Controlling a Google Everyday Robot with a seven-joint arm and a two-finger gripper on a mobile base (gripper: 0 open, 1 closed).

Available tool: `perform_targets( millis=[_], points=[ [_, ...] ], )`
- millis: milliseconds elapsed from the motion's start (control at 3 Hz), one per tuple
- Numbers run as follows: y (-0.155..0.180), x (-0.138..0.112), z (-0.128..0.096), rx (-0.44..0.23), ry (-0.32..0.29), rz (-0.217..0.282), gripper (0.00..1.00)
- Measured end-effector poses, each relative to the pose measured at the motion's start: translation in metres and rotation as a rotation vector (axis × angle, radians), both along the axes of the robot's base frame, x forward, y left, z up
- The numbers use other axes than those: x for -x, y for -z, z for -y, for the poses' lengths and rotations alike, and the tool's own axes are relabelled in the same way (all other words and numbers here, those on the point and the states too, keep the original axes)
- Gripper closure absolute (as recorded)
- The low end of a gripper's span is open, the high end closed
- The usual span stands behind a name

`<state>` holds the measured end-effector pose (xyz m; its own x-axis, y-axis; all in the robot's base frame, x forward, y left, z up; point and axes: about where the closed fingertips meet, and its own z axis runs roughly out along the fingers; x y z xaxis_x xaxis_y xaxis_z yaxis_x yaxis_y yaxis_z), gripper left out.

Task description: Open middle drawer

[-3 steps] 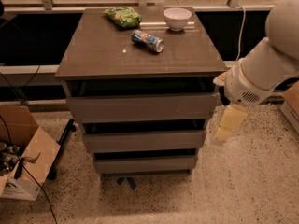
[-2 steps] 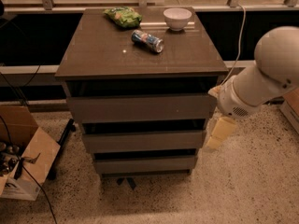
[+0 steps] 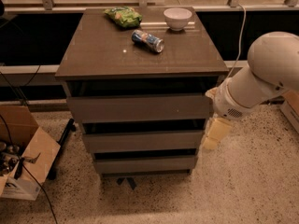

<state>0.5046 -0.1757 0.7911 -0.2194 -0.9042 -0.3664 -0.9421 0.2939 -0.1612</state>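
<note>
A grey-brown cabinet (image 3: 140, 55) has three handleless drawers stacked one above the other. The middle drawer (image 3: 140, 141) has a flat long front panel and sits between the top drawer (image 3: 140, 108) and the bottom drawer (image 3: 145, 164), with a dark gap above it. It looks pushed in. My gripper (image 3: 213, 135), cream-coloured, hangs below my white arm (image 3: 261, 73) right beside the right end of the middle drawer's front. It holds nothing that I can see.
On the cabinet top lie a green snack bag (image 3: 124, 17), a white bowl (image 3: 177, 17) and a tipped blue can (image 3: 147, 40). A cardboard box (image 3: 23, 153) with cables sits on the floor at the left. Speckled floor (image 3: 252, 190) spreads to the right.
My arm has moved left and slightly down, bringing the gripper from beside the cabinet's right side to the right end of the middle drawer. The drawers have not moved.
</note>
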Motion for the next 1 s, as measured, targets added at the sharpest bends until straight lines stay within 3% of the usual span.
perform_targets(
  millis=[333,667,1000],
  points=[
    [0.030,-0.007,-0.010,-0.060,0.009,-0.007,0.00],
    [0.067,-0.030,-0.017,-0.151,0.028,0.009,0.00],
    [0.124,-0.054,-0.021,-0.234,0.050,-0.018,0.00]
  ],
)
